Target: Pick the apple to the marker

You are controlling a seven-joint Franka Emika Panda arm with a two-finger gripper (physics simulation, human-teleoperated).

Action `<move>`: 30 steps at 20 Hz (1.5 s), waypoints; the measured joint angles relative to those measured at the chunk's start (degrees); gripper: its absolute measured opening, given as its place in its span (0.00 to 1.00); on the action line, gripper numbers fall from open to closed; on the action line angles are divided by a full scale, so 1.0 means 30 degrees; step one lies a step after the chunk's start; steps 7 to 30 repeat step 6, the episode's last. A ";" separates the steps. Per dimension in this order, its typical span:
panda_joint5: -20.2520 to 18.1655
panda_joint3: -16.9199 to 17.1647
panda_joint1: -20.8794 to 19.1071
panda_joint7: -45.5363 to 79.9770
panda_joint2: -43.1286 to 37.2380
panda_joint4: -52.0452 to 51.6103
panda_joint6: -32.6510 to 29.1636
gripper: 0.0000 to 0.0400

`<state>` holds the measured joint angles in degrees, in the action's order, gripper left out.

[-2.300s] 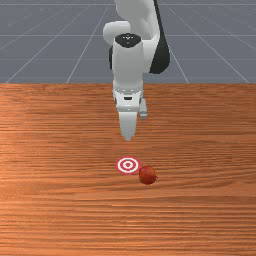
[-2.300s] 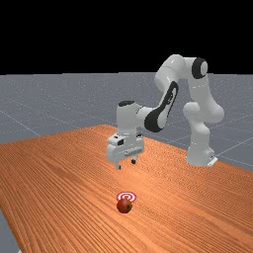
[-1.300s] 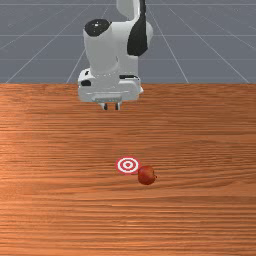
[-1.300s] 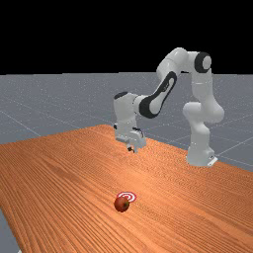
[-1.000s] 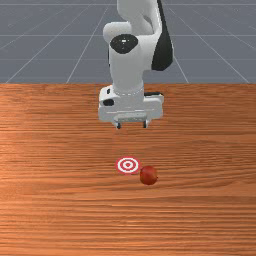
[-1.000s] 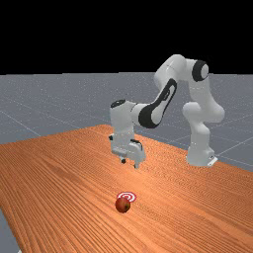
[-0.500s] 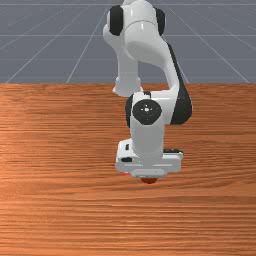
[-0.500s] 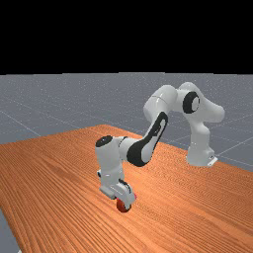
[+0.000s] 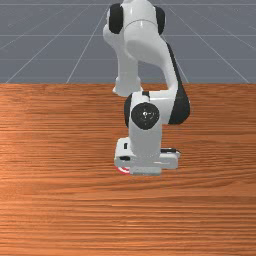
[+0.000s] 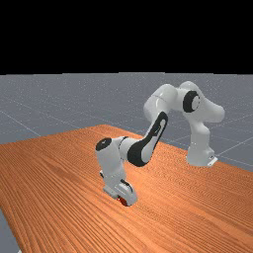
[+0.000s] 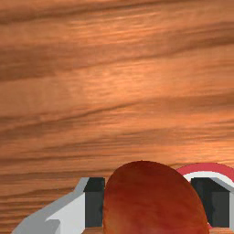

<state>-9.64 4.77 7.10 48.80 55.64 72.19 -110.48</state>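
White metal-and-plastic-looking claw pointing down, low over the orange-brown wooden surface. Claw closed on the round, dark red apple: the wrist view has the dark pads against it from two sides, held apart by its width, so a wide grip. Apple sits between the fingers. Can't tell if its underside touches the surface or is just off it.

Flat round marker with red and white rings is on the surface, just beside the apple, not centred under it. In the wrist view, the apple and one finger cover part of the marker. In the front view, part of its rim pokes out from under the claw, on the front view's left. Far view: small red patch of apple at the lower end of the claw. White and grey arm with black joints reaches from its base at the far view's right, bent down to the claw. Apple not set on the marker's centre.
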 joint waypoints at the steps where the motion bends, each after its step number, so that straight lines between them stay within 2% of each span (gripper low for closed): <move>1: -0.0023 0.0048 0.0000 -0.0111 -0.0767 0.1363 -0.0357 0.69; 3: 0.0124 0.0519 -0.0139 -0.0325 -0.1965 0.3979 -0.1960 0.69; 6: 0.0254 0.1179 -0.0709 -0.0432 -0.2514 0.5385 -0.3116 0.69; 30: 0.0254 0.1179 -0.0709 -0.0432 -0.2514 0.5385 -0.3116 0.69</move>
